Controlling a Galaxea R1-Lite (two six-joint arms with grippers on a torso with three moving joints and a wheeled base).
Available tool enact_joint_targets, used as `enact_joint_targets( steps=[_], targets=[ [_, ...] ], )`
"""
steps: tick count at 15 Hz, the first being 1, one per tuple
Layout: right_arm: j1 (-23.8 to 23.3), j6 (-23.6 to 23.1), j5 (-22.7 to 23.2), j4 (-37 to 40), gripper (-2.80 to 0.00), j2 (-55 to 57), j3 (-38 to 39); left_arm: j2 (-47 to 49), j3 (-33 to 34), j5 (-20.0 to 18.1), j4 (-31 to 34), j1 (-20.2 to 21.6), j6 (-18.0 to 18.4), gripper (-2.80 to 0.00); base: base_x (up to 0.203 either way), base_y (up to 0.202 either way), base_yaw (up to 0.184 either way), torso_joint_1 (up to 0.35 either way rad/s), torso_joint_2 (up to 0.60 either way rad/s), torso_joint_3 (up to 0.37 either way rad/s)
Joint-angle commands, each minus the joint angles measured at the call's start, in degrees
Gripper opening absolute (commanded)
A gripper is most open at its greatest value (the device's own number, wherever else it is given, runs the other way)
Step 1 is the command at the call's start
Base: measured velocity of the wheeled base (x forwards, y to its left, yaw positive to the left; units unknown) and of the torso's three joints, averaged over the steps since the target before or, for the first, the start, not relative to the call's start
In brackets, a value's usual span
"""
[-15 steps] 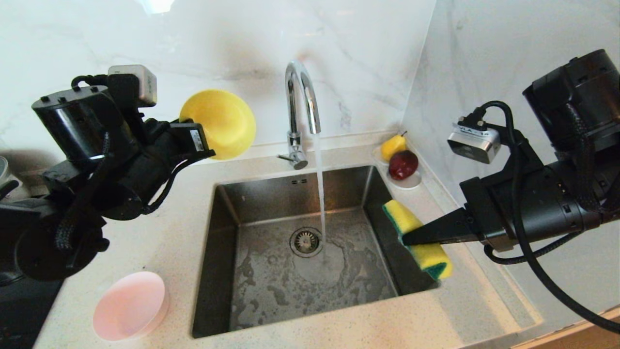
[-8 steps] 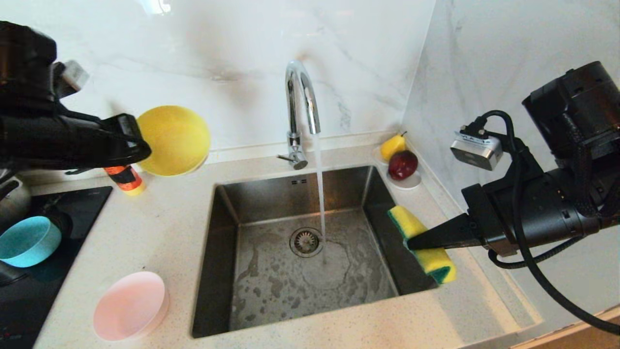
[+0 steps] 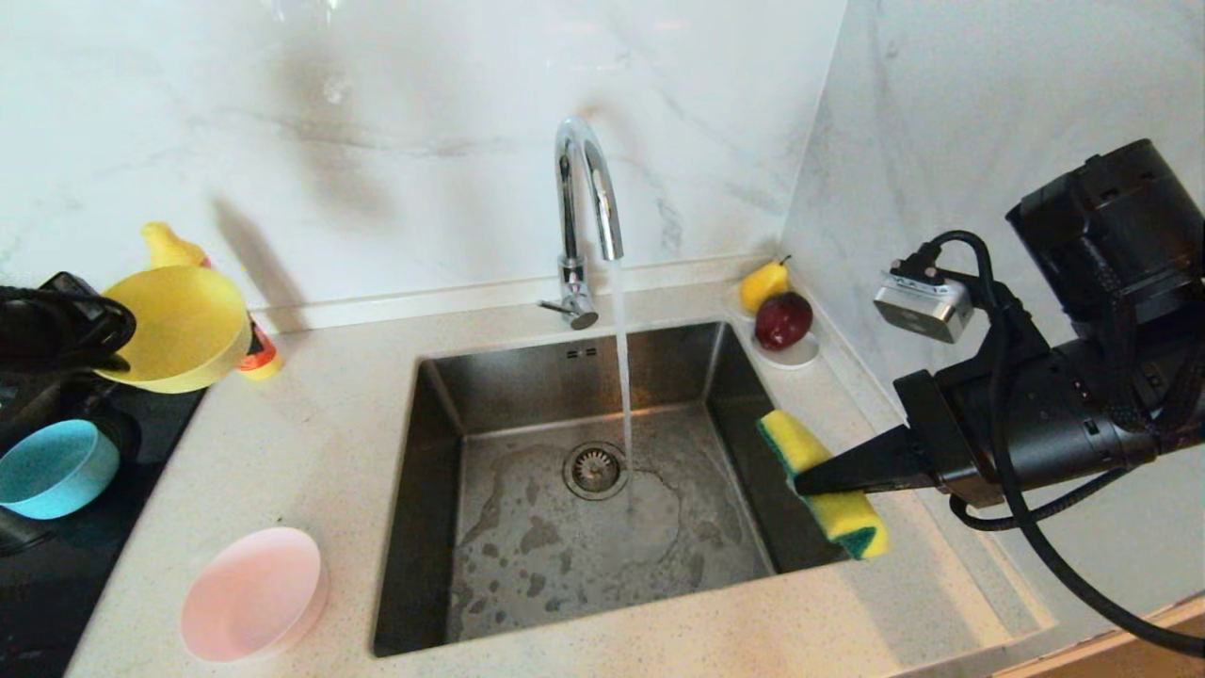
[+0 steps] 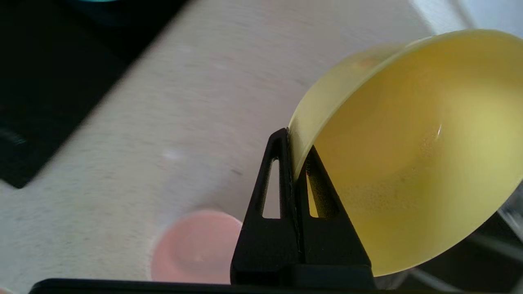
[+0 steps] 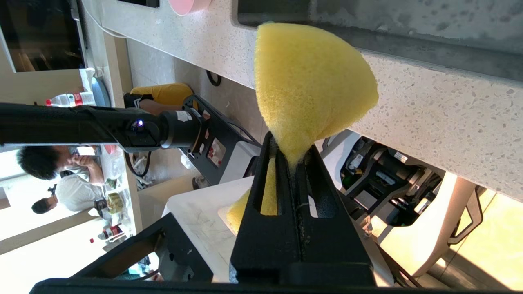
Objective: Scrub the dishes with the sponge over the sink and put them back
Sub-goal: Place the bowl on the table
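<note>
My left gripper (image 3: 118, 334) is at the far left of the head view, shut on the rim of the yellow bowl (image 3: 179, 325), which hangs tilted above the counter's left end. In the left wrist view the gripper (image 4: 295, 149) pinches the yellow bowl (image 4: 408, 155) at its edge. The light blue bowl (image 3: 52, 468) sits on the black cooktop. The pale pink bowl (image 3: 252, 593) rests on the counter near the front. My right gripper (image 3: 798, 485) is shut on the yellow-green sponge (image 3: 833, 490) over the sink's (image 3: 452, 424) right edge; the sponge (image 5: 310, 85) is squeezed between the jaws.
Water runs from the chrome faucet (image 3: 584, 207) into the wet basin by the drain (image 3: 595, 469). A white saucer (image 3: 795, 353) with a pear and a red apple stands at the back right. A yellow bottle (image 3: 249, 353) stands behind the yellow bowl. A black cooktop (image 3: 56, 565) fills the left.
My left arm has swung left and down with the yellow bowl, from beside the faucet to above the counter's left end, uncovering the blue bowl. The right arm with the sponge has barely moved.
</note>
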Motion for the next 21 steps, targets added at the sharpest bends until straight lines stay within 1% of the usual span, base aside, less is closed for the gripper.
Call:
enact_joint_targets(
  steps=[1,4,6,8,10,13,16,21],
  targets=[
    [0.0,0.1,0.3,0.2,-2.8,0.3,0.1,4.9,1.8,-0.1,-1.4,4.0,-1.0,-2.8,0.0,0.0,0.0,0.0,0.0,0.0],
    [0.0,0.1,0.2,0.2,-2.8,0.4,0.1,11.0,2.6,0.1,-4.2,7.5,-4.5,-2.8,0.0,0.0,0.0,0.0,0.0,0.0],
    [0.0,0.1,0.2,0.2,-2.8,0.6,0.2,15.0,3.2,0.2,-4.8,9.2,-5.4,-2.8,0.0,0.0,0.0,0.0,0.0,0.0],
    [0.0,0.1,0.4,0.2,-2.8,0.6,0.3,18.7,3.5,-0.1,-5.5,10.7,-5.6,-2.8,0.0,0.0,0.0,0.0,0.0,0.0],
    [0.0,0.1,0.5,0.2,-2.8,0.7,0.3,21.8,4.2,-0.6,-7.4,11.1,-5.7,-2.8,0.0,0.0,0.0,0.0,0.0,0.0],
    [0.0,0.1,0.5,0.2,-2.8,0.6,0.3,24.1,5.1,-3.7,-10.7,11.2,-5.6,-2.8,0.0,0.0,0.0,0.0,0.0,0.0],
    [0.0,0.1,0.5,0.2,-2.8,0.5,0.3,24.8,5.0,-6.8,-10.9,11.2,-5.6,-2.8,0.0,0.0,0.0,0.0,0.0,0.0],
    [0.0,0.1,0.5,0.2,-2.8,0.3,0.3,25.0,4.8,-6.7,-10.9,11.3,-5.6,-2.8,0.0,0.0,0.0,0.0,0.0,0.0]
  ],
)
